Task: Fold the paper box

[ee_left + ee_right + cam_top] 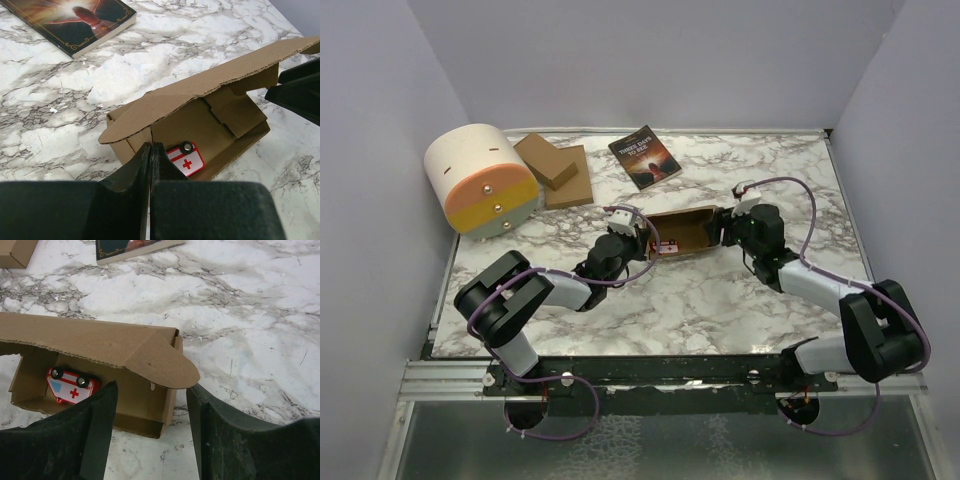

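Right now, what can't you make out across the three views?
Left wrist: whether the left gripper pinches the paper box wall; its own fingers hide the contact.
Right wrist: toy ambulance partly hidden by a finger of the right gripper.
Title of the book: readable only from top, cut off by the top edge in both wrist views.

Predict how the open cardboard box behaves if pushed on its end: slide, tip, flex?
Probably slides: the paper box sits flat on the smooth marble table and looks light. Its unfastened lid flap likely bends before passing force. The wheeled toy ambulance inside may roll about.
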Robot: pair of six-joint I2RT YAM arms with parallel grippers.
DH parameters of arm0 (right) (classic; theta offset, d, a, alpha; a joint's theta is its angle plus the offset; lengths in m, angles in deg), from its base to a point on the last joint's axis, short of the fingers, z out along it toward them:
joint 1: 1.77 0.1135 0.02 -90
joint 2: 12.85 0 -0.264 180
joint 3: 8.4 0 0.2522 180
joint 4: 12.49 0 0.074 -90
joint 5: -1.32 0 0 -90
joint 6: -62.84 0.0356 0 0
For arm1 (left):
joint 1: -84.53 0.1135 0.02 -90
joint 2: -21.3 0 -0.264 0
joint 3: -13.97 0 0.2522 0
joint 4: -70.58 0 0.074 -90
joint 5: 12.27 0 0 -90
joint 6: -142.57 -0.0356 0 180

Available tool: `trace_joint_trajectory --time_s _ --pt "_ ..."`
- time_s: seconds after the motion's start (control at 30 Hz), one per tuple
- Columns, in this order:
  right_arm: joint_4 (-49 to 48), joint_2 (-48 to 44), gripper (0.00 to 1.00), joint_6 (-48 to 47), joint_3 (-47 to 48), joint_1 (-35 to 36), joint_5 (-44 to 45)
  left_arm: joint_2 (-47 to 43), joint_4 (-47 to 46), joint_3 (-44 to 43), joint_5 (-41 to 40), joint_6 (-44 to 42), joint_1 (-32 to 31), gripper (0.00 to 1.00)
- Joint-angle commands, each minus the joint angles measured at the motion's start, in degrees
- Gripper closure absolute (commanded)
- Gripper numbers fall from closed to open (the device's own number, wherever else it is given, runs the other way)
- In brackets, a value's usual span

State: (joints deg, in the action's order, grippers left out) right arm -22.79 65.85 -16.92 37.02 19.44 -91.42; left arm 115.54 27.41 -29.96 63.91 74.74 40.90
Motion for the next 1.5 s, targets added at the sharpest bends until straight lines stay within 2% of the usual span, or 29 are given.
trace_joint_trajectory --time_s 0.0,0.13,0.3,0.37,0.53,0.7,0.83,0.9,1.13,1.23,1.47 --pt "5.38 -4.41 0.41 -4.63 1.59 -1.44 -4.56 -0.32 1.62 0.38 -0.94 0.14 -0.63 1.00" --pt "12.18 -6.62 0.37 -9.56 2.76 -5.08 -13.82 -0.37 1.95 0.32 -1.03 -0.01 -0.62 1.00" --pt "25.54 -7.78 0.37 -23.85 7.28 -13.11 -39.86 -0.28 2.34 -0.04 -0.93 -0.17 -0.62 1.00" --pt "32.98 -8.02 0.37 -32.78 9.57 -15.02 -46.03 -0.20 2.26 -0.05 -0.87 -0.19 -0.60 1.00" --pt "52.38 -9.01 0.31 -58.51 16.09 -15.59 -52.65 -0.19 2.15 0.15 -0.89 -0.29 -0.65 1.00" --pt "62.51 -6.80 0.01 -76.43 24.53 -15.60 -58.82 -0.10 1.99 0.20 -0.68 -0.20 -0.65 1.00" --pt "65.09 -1.24 0.00 -84.07 30.79 -15.23 -63.81 -0.10 1.86 0.12 -0.50 -0.09 -0.66 1.00" --pt "66.70 2.38 0.00 -86.50 35.16 -13.62 -62.04 -0.18 2.03 0.07 -0.48 -0.10 -0.58 1.00" --pt "63.20 9.11 0.25 -82.97 42.43 -4.41 -49.69 -0.36 2.18 0.03 -0.61 -0.25 -0.58 1.00" --pt "62.07 10.73 0.31 -82.57 43.30 -3.08 -46.07 -0.30 2.04 0.14 -0.59 -0.17 -0.59 1.00" --pt "61.58 12.48 0.51 -84.45 42.93 -0.84 -40.15 -0.10 2.04 -0.22 -0.44 -0.29 -0.60 1.00"
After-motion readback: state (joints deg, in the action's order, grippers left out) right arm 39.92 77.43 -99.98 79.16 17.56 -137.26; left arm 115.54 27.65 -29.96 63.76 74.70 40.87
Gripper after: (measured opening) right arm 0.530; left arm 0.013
